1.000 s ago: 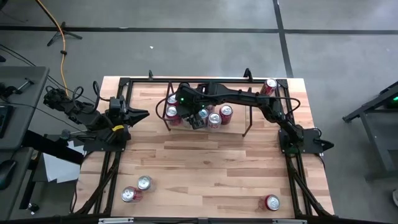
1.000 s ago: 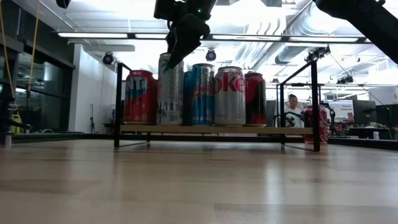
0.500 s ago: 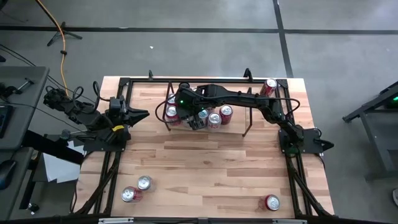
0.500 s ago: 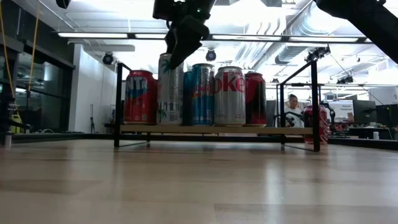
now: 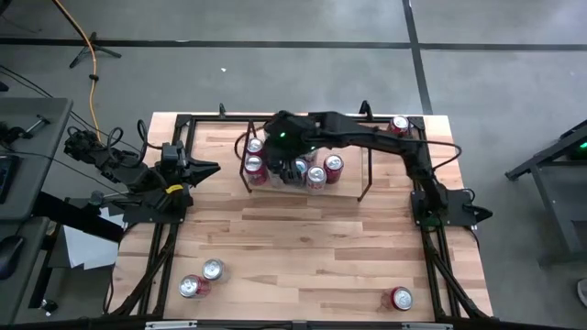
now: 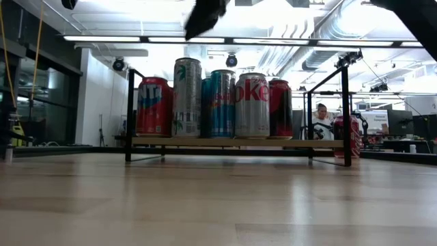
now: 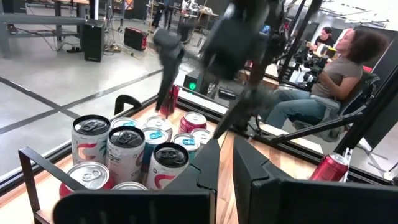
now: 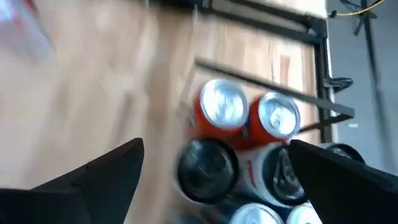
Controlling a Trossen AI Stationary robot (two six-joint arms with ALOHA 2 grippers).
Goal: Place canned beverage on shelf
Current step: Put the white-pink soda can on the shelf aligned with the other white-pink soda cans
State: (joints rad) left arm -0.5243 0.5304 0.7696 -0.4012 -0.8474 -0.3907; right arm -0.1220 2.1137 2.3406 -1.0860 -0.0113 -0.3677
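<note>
Here the right gripper (image 8: 211,180) is seen above the shelf (image 5: 359,188), its fingers (image 8: 93,180) spread wide with nothing held between them. A cluster of cans (image 5: 303,171) is stood upright on the shelf, near the desk's far edge; in the low view the tall silver can (image 6: 187,97) is stood free among them, with the gripper raised clear above it. The left gripper (image 7: 225,163) is kept at the desk's left edge, fingers pressed together and empty. Two cans (image 5: 202,278) are left near the desk's front left corner, one (image 5: 401,298) near the front right, one (image 5: 398,126) at the far right corner.
</note>
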